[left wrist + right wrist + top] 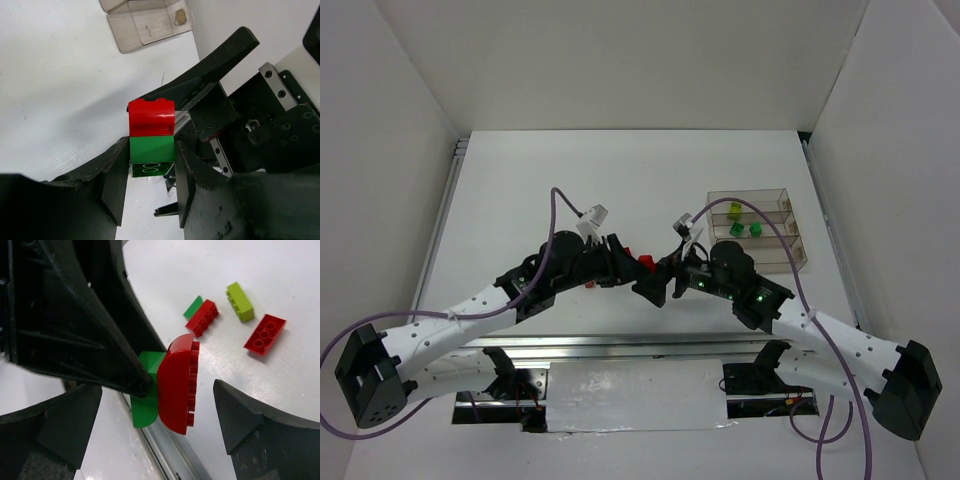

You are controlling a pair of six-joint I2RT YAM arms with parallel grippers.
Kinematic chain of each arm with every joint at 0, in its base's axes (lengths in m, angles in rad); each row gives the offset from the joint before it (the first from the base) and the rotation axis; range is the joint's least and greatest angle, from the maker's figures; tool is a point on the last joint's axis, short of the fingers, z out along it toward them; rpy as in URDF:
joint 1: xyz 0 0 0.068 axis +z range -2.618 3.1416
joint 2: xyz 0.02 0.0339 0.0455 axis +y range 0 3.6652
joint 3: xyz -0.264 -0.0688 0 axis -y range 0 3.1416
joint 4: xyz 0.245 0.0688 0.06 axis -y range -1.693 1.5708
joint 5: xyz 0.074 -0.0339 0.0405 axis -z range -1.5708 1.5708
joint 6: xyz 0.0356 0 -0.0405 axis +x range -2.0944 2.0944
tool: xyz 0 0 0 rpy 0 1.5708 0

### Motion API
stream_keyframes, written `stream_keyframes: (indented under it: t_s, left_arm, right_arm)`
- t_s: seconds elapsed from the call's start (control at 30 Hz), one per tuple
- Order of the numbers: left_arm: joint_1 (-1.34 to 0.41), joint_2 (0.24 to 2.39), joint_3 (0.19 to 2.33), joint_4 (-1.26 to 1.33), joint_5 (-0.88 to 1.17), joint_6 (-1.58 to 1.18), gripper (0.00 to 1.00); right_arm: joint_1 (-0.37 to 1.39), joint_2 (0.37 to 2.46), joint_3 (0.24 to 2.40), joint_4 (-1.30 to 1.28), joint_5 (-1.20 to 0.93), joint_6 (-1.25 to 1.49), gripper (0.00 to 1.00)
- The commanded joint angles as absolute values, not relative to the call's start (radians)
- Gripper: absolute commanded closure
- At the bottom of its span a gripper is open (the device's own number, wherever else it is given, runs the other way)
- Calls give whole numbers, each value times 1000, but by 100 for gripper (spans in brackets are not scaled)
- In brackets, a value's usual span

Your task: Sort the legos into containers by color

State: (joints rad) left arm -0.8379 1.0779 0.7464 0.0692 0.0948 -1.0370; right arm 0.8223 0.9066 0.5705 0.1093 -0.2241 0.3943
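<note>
Above desk (570, 180) middle, left claw (150, 172) clenched on green brick (151, 149), red curved brick (151, 117) stuck on top. Right claw (157, 412) stood released, jaws straddling red one: probably to pull pair apart for separate sorting. Well apart, rightward, sat clear trays (775, 262).

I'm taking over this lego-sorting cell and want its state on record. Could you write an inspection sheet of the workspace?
Surface: white table, faint specks.
Job's things: clear plastic three-tray block holds one yellow-green brick and two green bricks; two red bricks and a loose yellow-green brick lie outside.
Clutter: nothing seen.
Grippers: left claw shut on held green brick joined to red curved brick; right claw open around that pair.
Cables: purple cables arch over the table.
Surroundings: white walls.
</note>
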Motion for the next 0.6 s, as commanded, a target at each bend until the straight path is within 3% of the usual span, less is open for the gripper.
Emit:
stream_keyframes:
  t_s: [0.0,0.2,0.3,0.57]
  left_arm:
    - [-844,1028,781,94,136,-916,100]
    - [-841,916,720,181,216,-767,100]
    - [-838,868,689,198,277,-692,100]
    - [-838,802,629,350,511,-647,100]
  right_arm:
    - [796,848,618,77,-369,334,0]
    - [563,716,609,8,-785,293,0]
    - [477,695,611,-3,-865,320,0]
    - [491,775,609,234,-1084,445,5]
